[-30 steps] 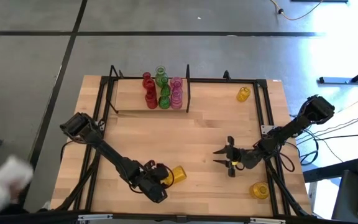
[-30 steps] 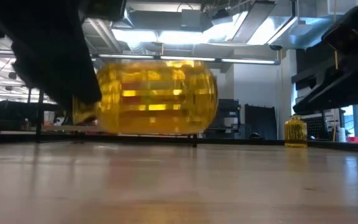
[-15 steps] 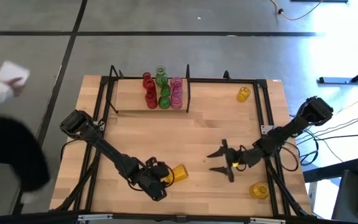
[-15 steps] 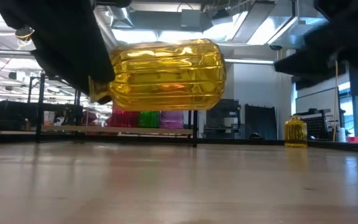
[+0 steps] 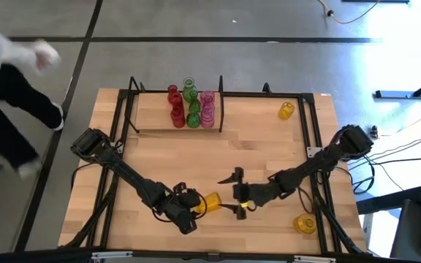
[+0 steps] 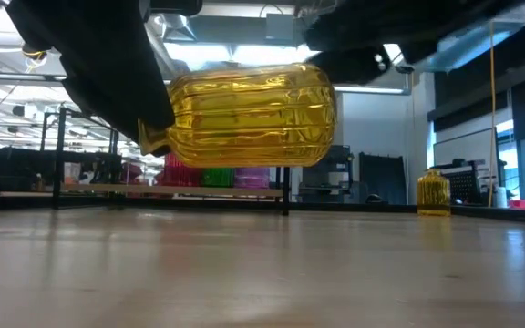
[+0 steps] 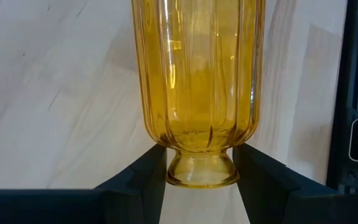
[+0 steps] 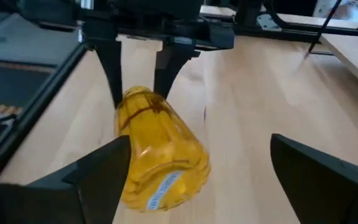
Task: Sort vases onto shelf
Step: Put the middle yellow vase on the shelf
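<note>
No readable txt showing anywhere; sticker (image 8: 158, 188) on yellow vase (image 8: 157, 158) base is showing blurred print, illegible.

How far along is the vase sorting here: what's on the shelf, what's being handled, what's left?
Done: red, green and pink vases stand in rows on the shelf. In hand: the left pincer holds a yellow vase by its neck, lying sideways above the table; the right pincer is wide open, facing its base. Left: two more yellow vases on the table, one at the far right, one near the front right.
</note>
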